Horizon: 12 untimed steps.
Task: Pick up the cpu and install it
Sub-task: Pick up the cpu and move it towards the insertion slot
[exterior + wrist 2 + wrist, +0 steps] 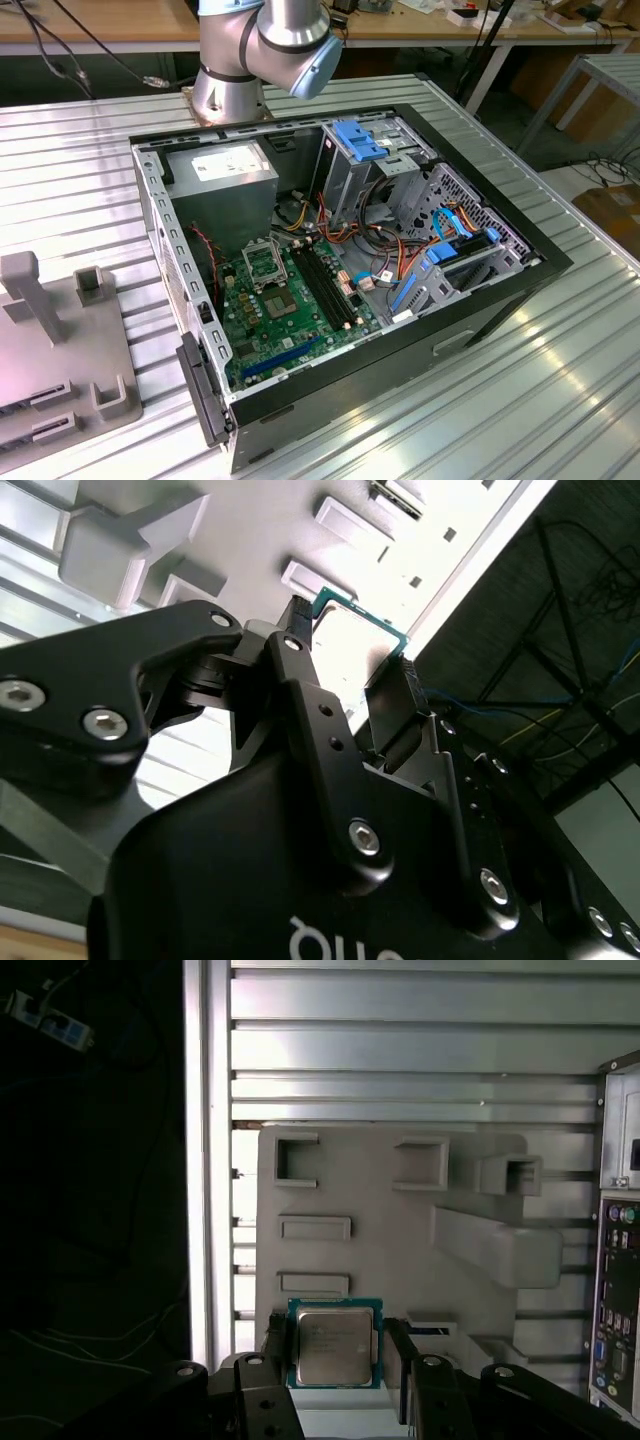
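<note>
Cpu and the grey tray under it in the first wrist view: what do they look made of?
The cpu, held between the fingers, looks like a silver-grey metal lid with a dull sheen on a green circuit-board base showing as a rim. The tray looks like matte light-grey plastic: even colour, blocky raised pockets, no glint.
</note>
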Tool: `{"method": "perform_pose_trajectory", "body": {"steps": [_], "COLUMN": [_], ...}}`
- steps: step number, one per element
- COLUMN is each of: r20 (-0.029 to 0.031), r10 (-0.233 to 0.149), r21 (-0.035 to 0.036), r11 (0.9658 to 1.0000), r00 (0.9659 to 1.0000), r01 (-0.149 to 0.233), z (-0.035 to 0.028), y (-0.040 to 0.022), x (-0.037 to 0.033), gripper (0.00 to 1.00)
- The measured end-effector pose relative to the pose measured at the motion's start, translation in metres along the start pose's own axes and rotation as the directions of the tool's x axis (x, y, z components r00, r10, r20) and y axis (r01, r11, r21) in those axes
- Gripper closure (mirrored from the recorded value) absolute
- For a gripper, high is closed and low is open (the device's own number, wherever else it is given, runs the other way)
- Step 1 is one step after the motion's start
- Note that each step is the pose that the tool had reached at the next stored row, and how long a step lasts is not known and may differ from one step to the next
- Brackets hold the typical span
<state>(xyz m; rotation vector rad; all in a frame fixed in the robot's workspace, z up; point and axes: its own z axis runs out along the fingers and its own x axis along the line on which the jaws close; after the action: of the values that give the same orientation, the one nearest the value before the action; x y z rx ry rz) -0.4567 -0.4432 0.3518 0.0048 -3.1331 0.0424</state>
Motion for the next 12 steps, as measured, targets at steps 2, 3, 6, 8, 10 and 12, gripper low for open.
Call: {"method": "perform_pose_trajectory", "body": {"steps": [2, 3, 6, 8, 10, 12], "r20": [-0.0005, -0.0006, -0.0014, -0.0019, -0.0028, -0.0039], "r10": [0.0, 0.0, 0.0, 0.0, 0.0, 0.0], "r21": [0.0001, 0.0, 0.0, -0.0001, 0.0, 0.0], "r11": [1.0, 1.0, 1.0, 1.0, 1.0, 1.0], "r00": [1.0, 1.0, 1.0, 1.0, 1.0, 1.0], "r01": [0.0, 0.0, 0.0, 0.0, 0.0, 0.0], "z": [-0.0028, -0.0042, -0.0087, -0.0116, -0.0144, -0.0167], "y": [-0.0001, -0.0001, -0.0002, -0.0003, -0.0004, -0.0005], "x": [0.0, 0.0, -0.0001, -0.0001, -0.0002, -0.0003], "gripper": [0.53, 0.53, 0.53, 0.53, 0.53, 0.53]}}
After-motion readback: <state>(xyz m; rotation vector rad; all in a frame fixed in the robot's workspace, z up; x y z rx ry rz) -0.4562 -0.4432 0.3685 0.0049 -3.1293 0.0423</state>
